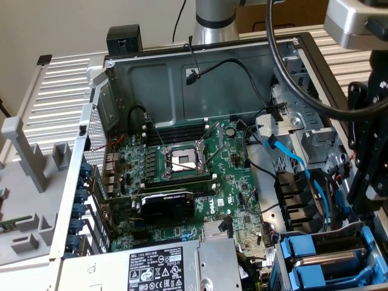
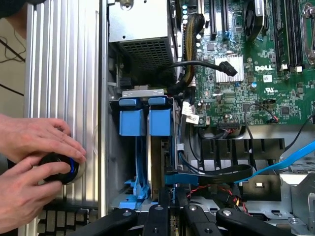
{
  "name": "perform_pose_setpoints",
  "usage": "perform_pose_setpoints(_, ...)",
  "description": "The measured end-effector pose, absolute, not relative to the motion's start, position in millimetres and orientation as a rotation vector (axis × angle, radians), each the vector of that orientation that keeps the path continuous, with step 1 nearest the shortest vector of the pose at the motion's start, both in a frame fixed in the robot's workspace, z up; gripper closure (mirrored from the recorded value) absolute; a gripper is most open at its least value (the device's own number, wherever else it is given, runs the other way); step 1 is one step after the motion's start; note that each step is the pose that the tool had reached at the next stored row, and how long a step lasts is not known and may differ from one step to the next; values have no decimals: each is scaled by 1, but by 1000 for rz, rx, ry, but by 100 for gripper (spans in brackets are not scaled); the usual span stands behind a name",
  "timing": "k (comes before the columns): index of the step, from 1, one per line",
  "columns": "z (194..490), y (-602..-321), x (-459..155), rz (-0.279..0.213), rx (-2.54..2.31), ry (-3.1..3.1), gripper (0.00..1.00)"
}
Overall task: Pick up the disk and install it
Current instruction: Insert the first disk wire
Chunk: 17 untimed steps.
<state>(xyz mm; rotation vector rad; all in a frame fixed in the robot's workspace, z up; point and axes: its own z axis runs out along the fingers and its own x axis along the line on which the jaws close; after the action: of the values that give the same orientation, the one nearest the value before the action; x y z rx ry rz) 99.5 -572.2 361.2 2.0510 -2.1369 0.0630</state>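
On the exterior view's left you have grey plastic fixtures (image 1: 27, 176) on the ribbed table (image 1: 66, 79). Next comes the open computer case (image 1: 182, 70) with its motherboard (image 1: 236, 200). The bare processor socket (image 1: 182, 159) sits mid-board, a black graphics card (image 1: 167, 205) lies nearer, and the silver power supply (image 1: 163, 270) is nearest of all. Right of the board is the drive bay, where the disk (image 2: 160, 118) stands in its blue carrier in the slot next to the motherboard. A second blue carrier (image 2: 133, 117) is just beside it on the outer-wall side. Your claw (image 2: 171, 196) hangs over the end of the bay away from the carrier handles, roughly in line with the disk and apart from its handle. Its jaws are drawn close together with only a thin slit between them. Just ahead of the claw a blue connector (image 2: 174, 178) and a flat black cable (image 2: 216, 172) cross the way. A light-blue data cable (image 2: 280, 162) and red-and-black wires (image 2: 211, 189) lie near. Outside the case wall, a person's hands (image 2: 34, 142) grip a small black round object (image 2: 61, 167) on the table.
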Motion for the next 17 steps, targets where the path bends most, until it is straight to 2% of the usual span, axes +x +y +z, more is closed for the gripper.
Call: perform_pose_setpoints(17,356,-576,86,63,2051,-2137,83)
